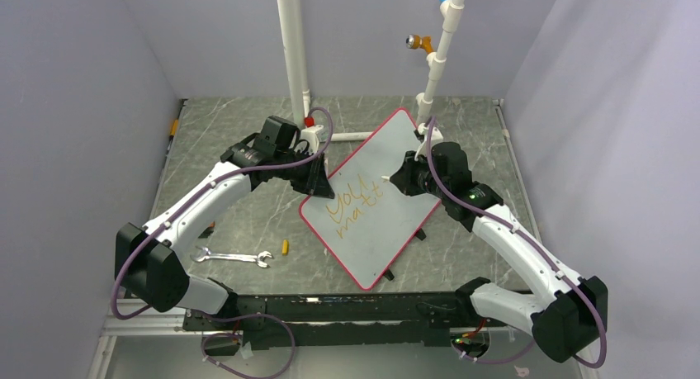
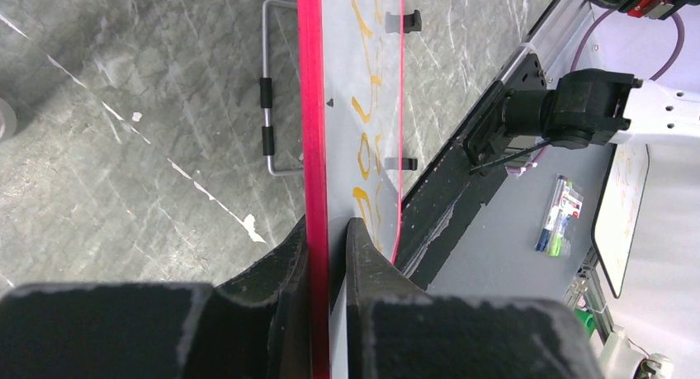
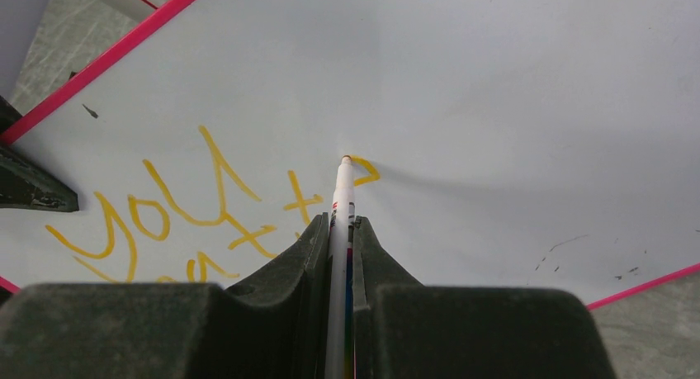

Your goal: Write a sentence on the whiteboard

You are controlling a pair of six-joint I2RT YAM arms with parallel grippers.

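The whiteboard, pale with a thin red rim, lies slanted in the middle of the table. Orange-yellow lettering, the sentence, reads "You matt" in two slanted lines, with a part-drawn letter after it. My left gripper is shut on the board's left rim, one finger on each face. My right gripper is shut on a white marker. The marker's tip touches the board at the end of a small curved stroke, just past the second "t".
A silver wrench and a small orange cap lie on the table left of the board. Two white pipe posts stand behind it. In the left wrist view, pens lie beyond the table edge.
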